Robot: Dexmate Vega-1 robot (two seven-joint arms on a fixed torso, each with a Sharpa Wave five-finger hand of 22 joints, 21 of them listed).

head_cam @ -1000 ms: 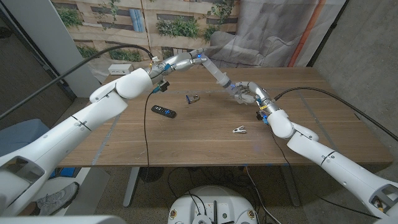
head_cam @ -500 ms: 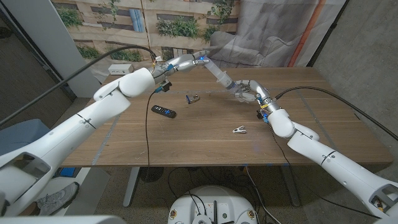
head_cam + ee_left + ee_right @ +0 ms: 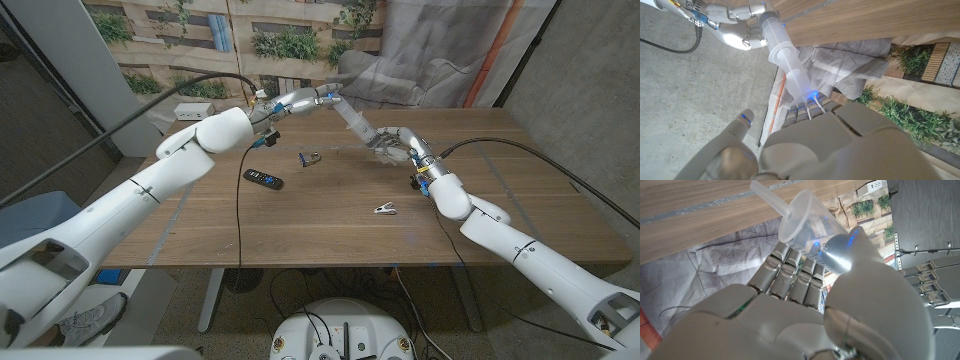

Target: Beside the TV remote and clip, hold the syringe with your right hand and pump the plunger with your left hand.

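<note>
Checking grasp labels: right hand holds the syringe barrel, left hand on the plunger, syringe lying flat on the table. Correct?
Not quite. The syringe is held in the air above the table, as the head view shows. The right hand does hold the barrel and the left hand the plunger end.

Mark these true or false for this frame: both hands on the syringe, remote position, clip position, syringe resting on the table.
1. The right robot hand holds the syringe barrel. True.
2. The left robot hand grips the plunger end. True.
3. The syringe lies flat on the table. False: it is held up off the wood between both hands.
4. The TV remote sits under the right arm. False: it lies nearer the left arm.
5. A small clip lies on the table. True.
</note>
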